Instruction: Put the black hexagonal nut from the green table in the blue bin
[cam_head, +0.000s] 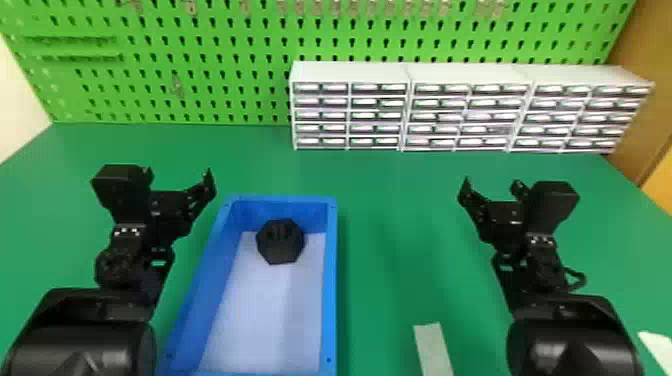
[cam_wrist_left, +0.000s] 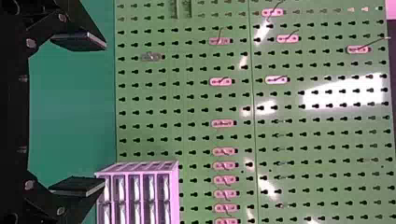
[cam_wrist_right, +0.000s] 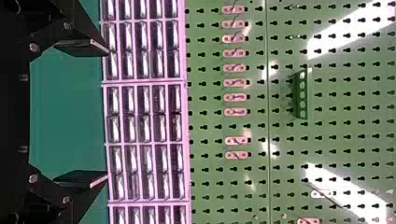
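Observation:
The black hexagonal nut (cam_head: 280, 242) lies inside the blue bin (cam_head: 330, 280), at the bin's far end against or close to its back wall. My left gripper (cam_head: 178, 175) stands open to the left of the bin's far corner, holding nothing. In the left wrist view the same gripper (cam_wrist_left: 78, 114) has its two fingers wide apart. To the right of the bin, well away from it, my right gripper (cam_head: 491, 186) is open over the green table (cam_head: 400, 200). The right wrist view has that gripper (cam_wrist_right: 81, 113) with an open gap between its fingers.
White drawer cabinets (cam_head: 407, 115) line the back right of the table, in front of a green pegboard (cam_head: 200, 65). A pale strip (cam_head: 433, 349) lies near the front edge, right of the bin. Another white piece (cam_head: 657, 347) is at the far right.

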